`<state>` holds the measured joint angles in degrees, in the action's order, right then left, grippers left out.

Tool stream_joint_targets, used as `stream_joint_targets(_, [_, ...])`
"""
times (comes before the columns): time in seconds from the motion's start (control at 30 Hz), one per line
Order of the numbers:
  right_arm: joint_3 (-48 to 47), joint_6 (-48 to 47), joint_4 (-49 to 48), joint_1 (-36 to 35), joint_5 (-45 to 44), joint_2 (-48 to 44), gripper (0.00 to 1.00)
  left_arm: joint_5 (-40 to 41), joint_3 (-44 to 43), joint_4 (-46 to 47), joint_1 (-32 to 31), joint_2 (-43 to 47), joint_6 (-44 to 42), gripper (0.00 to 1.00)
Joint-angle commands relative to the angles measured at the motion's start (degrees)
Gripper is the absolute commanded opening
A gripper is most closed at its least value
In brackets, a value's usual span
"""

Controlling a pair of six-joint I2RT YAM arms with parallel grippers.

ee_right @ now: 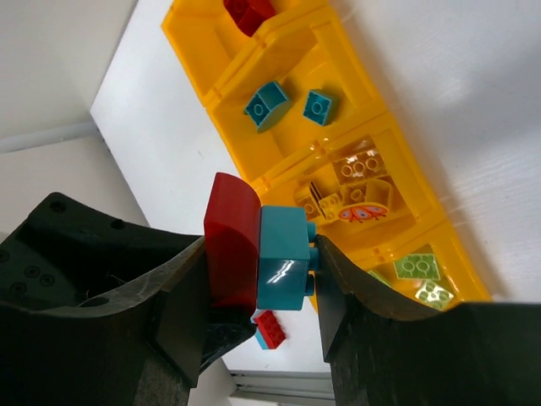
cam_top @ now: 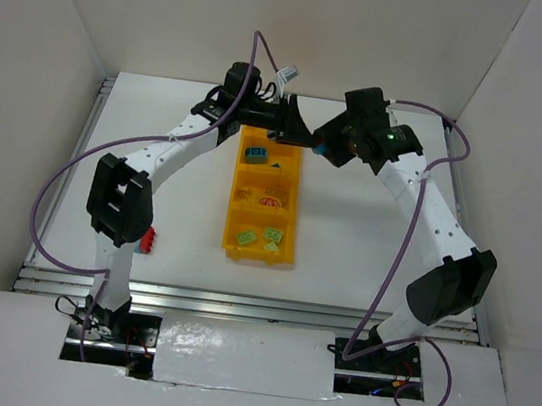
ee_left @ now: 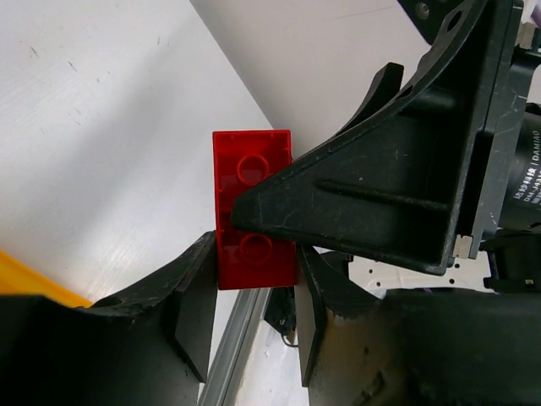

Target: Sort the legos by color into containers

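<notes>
The long yellow-orange bin (cam_top: pixel 233 208) lies mid-table. Both grippers meet above its far end. My left gripper (cam_top: pixel 284 122) is shut on a red brick (ee_left: pixel 252 182), whose hollow underside shows in the left wrist view. One finger (ee_left: pixel 372 211) of the right gripper lies across that brick. My right gripper (ee_right: pixel 262 254) is opening to let go of a curved red brick (ee_right: pixel 232 241) joined to a teal brick (ee_right: pixel 283 258). The bin (ee_right: pixel 283 52) holds red bricks (ee_right: pixel 248 13), two teal bricks (ee_right: pixel 269 103), clear yellow bricks (ee_right: pixel 359 169) and green bricks (ee_right: pixel 414 266), each colour in its own compartment.
A joined red and teal brick (ee_right: pixel 269 328) lies on the white table left of the bin, next to the left arm (cam_top: pixel 149 242). White walls enclose the table on three sides. A metal rail (cam_top: pixel 246 306) runs along the near edge.
</notes>
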<state>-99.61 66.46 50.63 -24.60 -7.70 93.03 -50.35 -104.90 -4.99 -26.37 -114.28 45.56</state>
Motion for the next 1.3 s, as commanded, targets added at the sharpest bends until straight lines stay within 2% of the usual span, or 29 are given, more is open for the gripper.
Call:
stream_joint_targets(0.0, [4.1,-3.0,-11.1,-0.6,7.4,-2.8,0.37,-4.2,-0.9,6.0,-0.3,-0.5,2.1,0.00])
stream_joint_targets(0.07, [7.0,-3.6,-16.8,-0.6,9.9,-5.3,0.72,-4.2,-1.3,5.3,-0.2,-0.5,1.2,0.00])
stream_joint_targets(0.17, [10.5,-4.4,-20.1,0.4,13.5,-6.8,0.90,-4.2,-1.1,5.4,0.0,-0.2,1.0,0.00])
stream_joint_targets(0.3, [12.4,-5.7,-21.3,2.4,18.3,-7.9,1.00,-4.4,-0.8,5.9,0.9,-0.2,1.5,0.00])
stream_joint_targets(0.4, [16.8,-6.7,-25.7,4.9,21.3,-10.2,1.00,-4.7,-0.7,6.1,1.7,0.3,1.6,0.00])
stream_joint_targets(0.5, [22.9,-8.7,-36.3,8.5,30.4,-15.1,1.00,-4.8,-0.1,6.0,2.6,1.2,1.2,0.00])
stream_joint_targets(0.63, [30.3,-12.3,-45.1,12.4,39.7,-18.3,1.00,-5.5,0.5,6.7,4.3,2.9,1.6,0.00])
stream_joint_targets(0.8, [37.7,-15.5,-55.1,13.3,47.7,-20.3,0.98,-10.5,3.0,14.8,6.2,4.1,8.5,0.00])
stream_joint_targets(0.83, [39.5,-15.2,-61.8,13.4,50.1,-20.2,0.96,-12.6,4.1,21.7,6.3,4.3,13.3,0.00])
stream_joint_targets(0.9, [40.2,-13.7,-67.7,13.4,56.6,-18.3,0.95,-14.4,7.7,30.2,6.5,5.0,18.7,0.00])
stream_joint_targets(0.93, [40.3,-13.1,-73.5,13.4,58.7,-17.3,0.92,-16.2,8.6,34.5,6.4,5.1,24.0,0.00])
stream_joint_targets(0.97, [40.3,-11.2,-76.4,13.4,62.1,-15.1,0.90,-17.1,10.0,43.3,6.3,5.1,26.8,0.00])
stream_joint_targets(1.0, [40.2,-9.9,-82.3,13.4,63.3,-14.0,0.87,-18.1,10.5,48.1,6.2,4.9,30.3,0.00])
stream_joint_targets(1.03, [40.0,-6.8,-85.3,13.5,64.3,-13.0,0.86,-19.7,10.9,58.0,6.2,4.1,37.3,0.00])
stream_joint_targets(1.07, [39.7,-5.9,-87.8,13.4,65.2,-11.2,0.85,-20.3,10.9,62.7,6.1,3.5,40.9,0.00])
stream_joint_targets(1.1, [39.1,-5.5,-88.7,13.6,65.1,-10.5,0.84,-20.9,10.9,67.5,6.0,2.9,47.8,0.00])
stream_joint_targets(1.17, [37.1,-6.2,-88.2,13.5,64.5,-9.3,0.81,-21.6,11.0,78.5,6.0,1.6,53.6,0.00])
stream_joint_targets(1.2, [36.3,-7.2,-85.4,13.5,63.1,-9.1,0.79,-21.7,11.1,80.6,5.9,1.3,56.9,0.00])
stream_joint_targets(1.27, [34.9,-8.9,-83.8,13.5,62.1,-8.9,0.74,-21.7,11.6,80.1,5.9,1.6,56.8,0.00])
